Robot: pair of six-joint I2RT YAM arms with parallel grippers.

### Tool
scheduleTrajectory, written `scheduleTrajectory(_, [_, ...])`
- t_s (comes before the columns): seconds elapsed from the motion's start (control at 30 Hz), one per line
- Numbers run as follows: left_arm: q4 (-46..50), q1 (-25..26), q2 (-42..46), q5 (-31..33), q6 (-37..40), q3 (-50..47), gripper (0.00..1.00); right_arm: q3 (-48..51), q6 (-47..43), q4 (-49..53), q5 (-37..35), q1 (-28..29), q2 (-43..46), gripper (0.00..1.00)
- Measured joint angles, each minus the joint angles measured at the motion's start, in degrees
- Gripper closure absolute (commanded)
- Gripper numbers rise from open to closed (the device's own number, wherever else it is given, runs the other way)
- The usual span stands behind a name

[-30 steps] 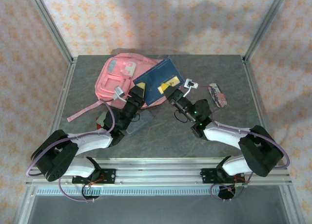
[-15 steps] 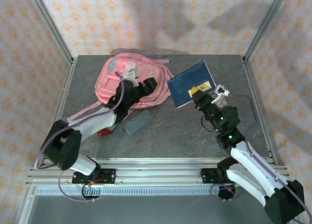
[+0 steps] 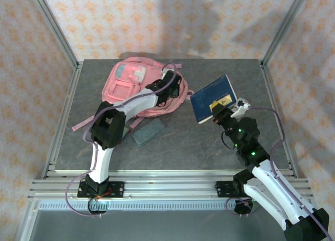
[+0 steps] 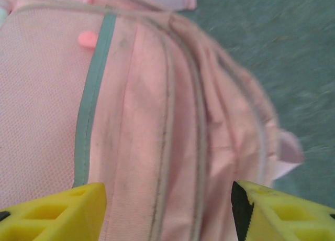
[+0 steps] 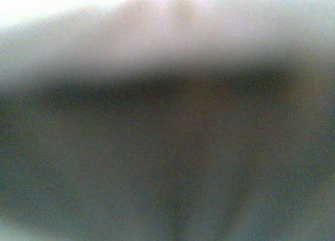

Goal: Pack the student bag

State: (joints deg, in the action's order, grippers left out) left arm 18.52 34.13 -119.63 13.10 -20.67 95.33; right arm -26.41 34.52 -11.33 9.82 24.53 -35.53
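Although the left gripper [image 4: 167,215] hovers with jaws apart right over the student bag's [image 3: 125,86] seemingly closed zip, nothing looks packed yet. The right gripper [image 3: 220,111] pinches a blue book [image 3: 209,97] held clear of the bag, and a grey pouch [image 3: 148,131] lies on the tabletop [image 3: 209,146] near the bag.

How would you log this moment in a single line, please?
left claw: open over student bag | right claw: shut on blue book, right of bag | grey case: on table
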Motion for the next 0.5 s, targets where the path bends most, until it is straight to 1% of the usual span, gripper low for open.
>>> scheduleTrajectory(0.1, [3.06,1.11,-3.10,5.29,2.29,1.60,0.40,0.07,-0.15,0.07,0.00,-0.02,0.02,1.00])
scheduleTrajectory(0.23, [5.77,1.53,-6.64,10.82,4.85,4.70,0.49,0.13,-0.13,0.04,0.02,-0.22,0.02,1.00])
scheduleTrajectory(0.27, [5.97,1.53,-7.28,11.98,5.55,5.14,0.52,0.17,-0.13,0.02,0.02,-0.24,0.02,1.00])
scheduleTrajectory(0.33, [6.16,1.53,-8.24,14.01,6.80,5.53,0.71,0.22,-0.13,0.02,0.04,-0.26,0.00,1.00])
scheduleTrajectory(0.4, [5.95,1.88,-9.44,14.80,8.33,6.05,0.97,0.22,-0.11,-0.02,0.04,-0.28,-0.04,1.00])
scheduleTrajectory(0.43, [5.95,2.10,-10.03,15.32,9.07,6.27,1.00,0.22,-0.11,-0.04,0.04,-0.28,-0.13,1.00])
scheduleTrajectory(0.5, [5.97,2.43,-11.10,16.24,10.27,6.43,1.00,0.22,-0.11,-0.07,0.04,-0.28,-0.59,1.00])
